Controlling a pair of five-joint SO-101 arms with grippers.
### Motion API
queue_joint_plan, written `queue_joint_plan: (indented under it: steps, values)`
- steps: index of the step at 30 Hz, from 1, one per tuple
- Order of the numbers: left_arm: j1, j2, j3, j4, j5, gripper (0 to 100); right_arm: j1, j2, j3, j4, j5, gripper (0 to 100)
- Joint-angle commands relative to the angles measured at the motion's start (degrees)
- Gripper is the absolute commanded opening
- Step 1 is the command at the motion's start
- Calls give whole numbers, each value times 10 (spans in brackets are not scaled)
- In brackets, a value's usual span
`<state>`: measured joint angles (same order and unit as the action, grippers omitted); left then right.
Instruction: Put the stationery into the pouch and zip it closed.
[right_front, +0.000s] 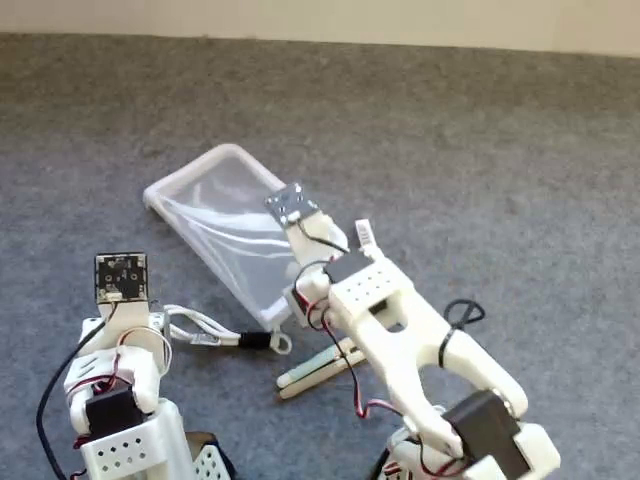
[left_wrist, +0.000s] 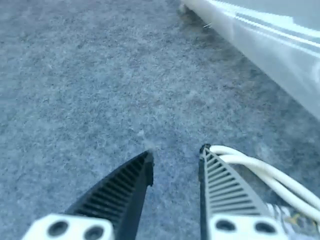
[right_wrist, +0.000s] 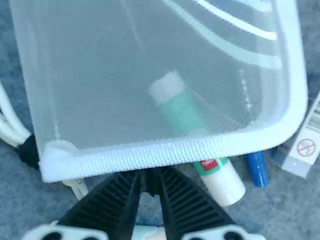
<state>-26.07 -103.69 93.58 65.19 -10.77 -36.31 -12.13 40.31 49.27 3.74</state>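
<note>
Prob. a robotics lab or hobby test bench; can't tell which. Grey felt (right_front: 520, 150) covers the table, w/ a pale wall (right_front: 400, 15) strip at the far edge. Left arm (right_front: 115, 400) & right arm (right_front: 400, 310): white printed shells, bare red/black wires (right_front: 322, 312), black servo (right_front: 480, 425) exposed.

Grey carpet (right_front: 520, 150) spread over the whole tabletop, short-piled and slightly mottled, with lighter and darker patches. Fuzzy fibres plain to see up close in both wrist views. Along the far edge, a pale cream strip (right_front: 400, 18), meeting the carpet in a straight line.
</note>
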Motion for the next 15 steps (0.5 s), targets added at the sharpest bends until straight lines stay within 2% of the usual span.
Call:
queue_joint_plan:
  steps: [1, 10, 15]
  values:
    - [-18, 1, -11, -25, -3, 150, 9, 22, -74, -9, -1, 4]
    - [-19, 1, -13, -25, -3, 150, 49, 167, -247, -6, -5, 4]
    - [-19, 1, -12, -25, -3, 150, 53, 157, -302, 35, -5, 4]
